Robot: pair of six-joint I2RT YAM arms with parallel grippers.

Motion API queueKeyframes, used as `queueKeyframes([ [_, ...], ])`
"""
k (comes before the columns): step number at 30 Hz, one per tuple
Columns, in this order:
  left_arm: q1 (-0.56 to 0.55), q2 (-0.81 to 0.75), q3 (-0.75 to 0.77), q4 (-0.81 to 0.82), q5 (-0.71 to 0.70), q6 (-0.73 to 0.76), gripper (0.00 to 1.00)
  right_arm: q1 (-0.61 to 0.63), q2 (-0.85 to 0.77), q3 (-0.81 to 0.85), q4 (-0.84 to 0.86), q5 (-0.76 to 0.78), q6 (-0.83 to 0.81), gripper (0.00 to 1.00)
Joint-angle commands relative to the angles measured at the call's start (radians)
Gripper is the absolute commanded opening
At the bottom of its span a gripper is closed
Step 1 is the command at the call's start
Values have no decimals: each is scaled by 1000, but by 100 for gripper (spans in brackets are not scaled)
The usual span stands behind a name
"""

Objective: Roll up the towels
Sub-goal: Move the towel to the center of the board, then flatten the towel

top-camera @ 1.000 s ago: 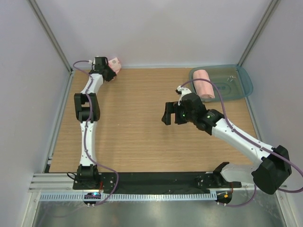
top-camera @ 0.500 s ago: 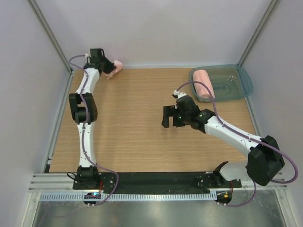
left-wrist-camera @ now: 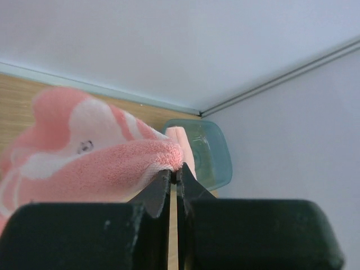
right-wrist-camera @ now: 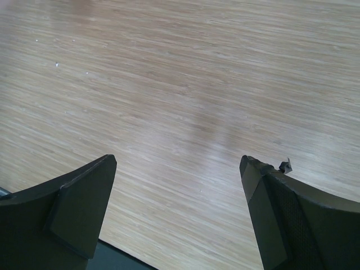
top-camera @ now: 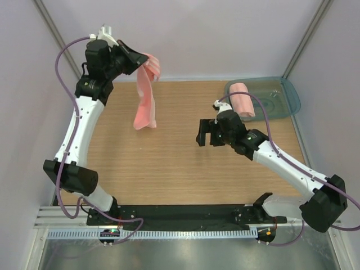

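My left gripper (top-camera: 140,58) is raised high at the back left and is shut on the striped salmon-pink towel (top-camera: 146,95), which hangs down unrolled over the table. In the left wrist view the same towel (left-wrist-camera: 95,163) shows pale stripes and a small round mark, pinched at my gripper (left-wrist-camera: 175,171). The plain pink towel (top-camera: 243,100) lies rolled in the teal tray (top-camera: 284,95) at the back right; both show in the left wrist view too. My right gripper (top-camera: 203,134) is open and empty above the table's middle, its fingers (right-wrist-camera: 84,202) wide apart.
The wooden table (top-camera: 169,163) is walled in by white panels at the back and both sides. The black base rail (top-camera: 185,212) runs along the near edge. The right wrist view shows only bare wood (right-wrist-camera: 185,101).
My left arm has swung up and away from the back-left corner, lifting the striped towel off the table so it unfurls and hangs. My right gripper has barely moved.
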Motion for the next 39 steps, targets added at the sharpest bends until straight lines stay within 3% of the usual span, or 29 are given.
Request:
queueKeyframes([
  [1, 0, 43, -12, -46, -10, 65, 0, 4, -56, 57, -37, 45, 2, 99],
  [4, -29, 102, 96, -152, -24, 93, 0, 4, -79, 77, -59, 70, 1, 100],
  [8, -102, 153, 351, -309, -105, 151, 0, 4, -96, 114, -126, 131, -7, 100],
  [10, -193, 121, 345, -335, -158, 171, 0, 4, -122, 134, -152, 197, -13, 100],
  [14, -403, -33, 110, -330, -440, 127, 0, 4, -183, 163, -232, 321, -28, 100],
  [15, -456, -73, -52, -298, -482, 101, 0, 1, -195, 168, -244, 383, -30, 100],
  [17, -596, -188, -208, -210, -553, 8, 3, 2, -225, 176, -277, 442, -35, 100],
  [18, -633, -218, -351, -149, -585, -22, 18, 1, -231, 180, -287, 471, -35, 100],
  [20, -727, -258, -460, -107, -602, -103, 53, -8, -241, 188, -312, 524, -35, 100],
  [21, -747, -259, -501, -61, -572, -100, 83, -14, -245, 191, -323, 533, -33, 100],
  [22, -760, -253, -547, -61, -565, -88, 99, -19, -245, 194, -330, 540, -18, 100],
  [23, -774, -235, -554, -76, -565, -67, 100, -25, -249, 193, -338, 541, -15, 100],
  [26, -773, -232, -566, -206, -633, -53, 100, -28, -246, 179, -337, 512, 4, 100],
  [31, -733, -360, -667, -277, -782, -43, 100, -30, -231, 138, -309, 406, 7, 100],
  [39, -405, -401, -877, -182, -592, -5, 100, -27, -159, -30, -156, -1, 92, 100],
])
